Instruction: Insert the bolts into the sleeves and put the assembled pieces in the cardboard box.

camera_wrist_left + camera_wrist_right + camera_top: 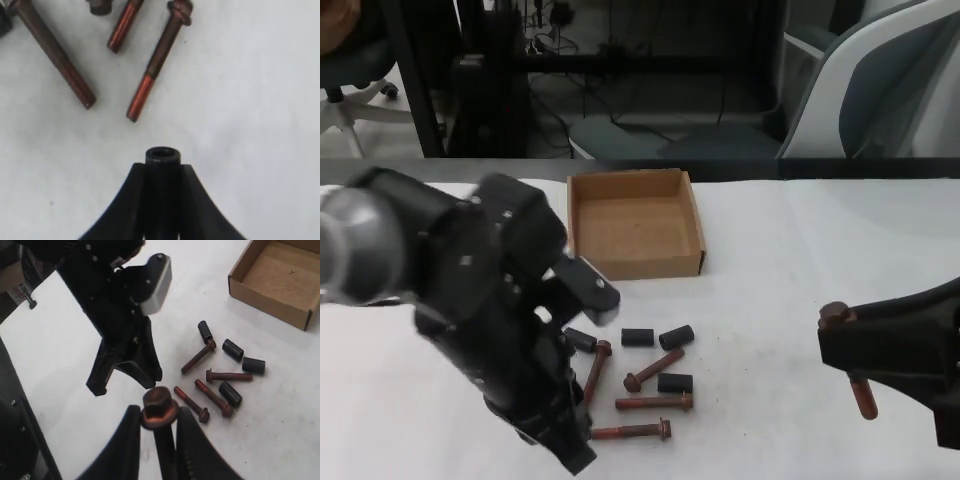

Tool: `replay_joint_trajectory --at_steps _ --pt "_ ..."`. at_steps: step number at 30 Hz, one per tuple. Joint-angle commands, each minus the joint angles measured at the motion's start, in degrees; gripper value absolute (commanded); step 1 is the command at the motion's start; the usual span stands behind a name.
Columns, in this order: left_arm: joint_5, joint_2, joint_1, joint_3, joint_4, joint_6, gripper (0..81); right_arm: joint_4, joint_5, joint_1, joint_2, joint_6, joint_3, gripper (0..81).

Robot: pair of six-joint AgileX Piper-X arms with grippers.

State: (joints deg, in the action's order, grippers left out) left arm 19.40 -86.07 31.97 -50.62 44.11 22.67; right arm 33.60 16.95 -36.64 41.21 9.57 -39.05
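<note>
My left gripper (162, 172) is shut on a black sleeve (162, 156), its open end facing out, held just above the white cloth near the loose bolts (155, 62). In the high view that gripper (572, 452) hangs at the front left of the pile. My right gripper (159, 421) is shut on a rusty bolt (159, 407) with its hex head toward the camera. The high view shows this bolt (861, 392) held at the right, threaded end down. The cardboard box (636, 262) stands open behind the pile, nothing inside.
Several bolts (654, 402) and four black sleeves (637, 337) lie scattered on the white cloth (790, 280) in front of the box. The left arm's bulky body (480, 290) looms over the left side. Chairs and cables stand beyond the bench.
</note>
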Motion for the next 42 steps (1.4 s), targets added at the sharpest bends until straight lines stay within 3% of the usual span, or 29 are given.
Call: replay_joint_trajectory --at_steps 1,10,15,23,35,42 --pt "4.27 7.13 0.12 3.67 -5.04 -4.95 1.7 -3.32 -0.57 -0.03 -0.35 2.38 -0.29 0.4" --pt "9.77 24.11 0.17 13.94 -22.65 -19.48 1.7 -15.28 -1.83 -0.03 6.14 9.71 -0.18 0.4" --pt "13.81 25.71 0.17 14.23 -28.55 -23.44 1.7 -27.1 -1.48 -0.03 13.02 15.85 -0.18 0.4" --pt "14.62 25.71 0.17 14.23 -35.11 -27.84 1.7 -44.4 -1.23 -0.94 18.95 26.28 -0.47 0.4" --pt "14.95 25.71 0.17 14.23 -38.07 -29.83 1.7 -45.41 -1.65 -5.86 19.22 26.55 -0.61 0.4" --pt "16.45 25.71 0.17 14.23 -39.61 -31.71 1.7 -45.41 -4.36 -5.85 19.39 25.65 -0.61 0.4"
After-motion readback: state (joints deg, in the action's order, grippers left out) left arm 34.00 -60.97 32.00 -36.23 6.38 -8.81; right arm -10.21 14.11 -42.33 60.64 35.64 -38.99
